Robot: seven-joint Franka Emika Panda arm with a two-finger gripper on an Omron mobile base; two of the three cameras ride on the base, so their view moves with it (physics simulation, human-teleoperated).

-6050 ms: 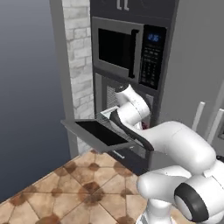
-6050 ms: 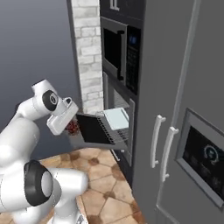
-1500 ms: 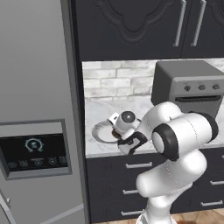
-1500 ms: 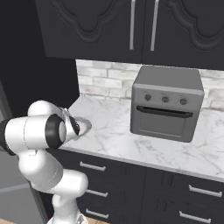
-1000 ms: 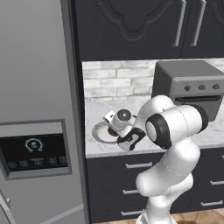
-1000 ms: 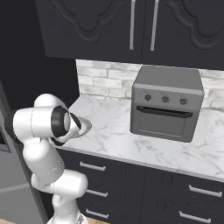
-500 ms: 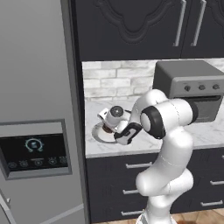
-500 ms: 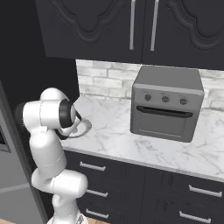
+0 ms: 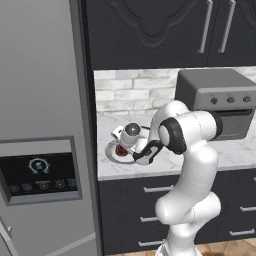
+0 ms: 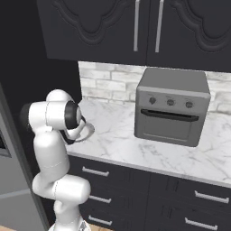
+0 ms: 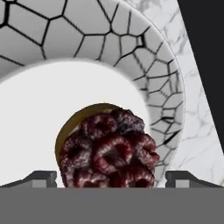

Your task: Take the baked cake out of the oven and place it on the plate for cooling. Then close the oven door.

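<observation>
The cake (image 11: 107, 153), a small yellow-crusted tart topped with dark red berries, rests on the white plate (image 11: 131, 48) with a crackle-patterned rim. My gripper (image 11: 112, 179) hangs just above it, open. Its fingertips (image 11: 41, 178) stand wide on either side of the cake and do not touch it. From the left base view, the gripper (image 9: 125, 144) points down at the cake (image 9: 121, 150) on the plate (image 9: 111, 153), at the left end of the marble counter. The plate's rim (image 10: 89, 131) peeks out past my arm in the right base view. The oven and its door are out of view.
A grey countertop oven (image 9: 215, 100) (image 10: 171, 106) stands to the right on the marble counter (image 10: 135, 146). A tall grey fridge (image 9: 40, 150) borders the plate on the left. Dark cabinets hang above, and drawers (image 10: 135, 189) run below.
Six seconds ago the base faced the wall oven with its door down; the view has since changed to this counter. Over the last second the hand moved left and lower over the plate.
</observation>
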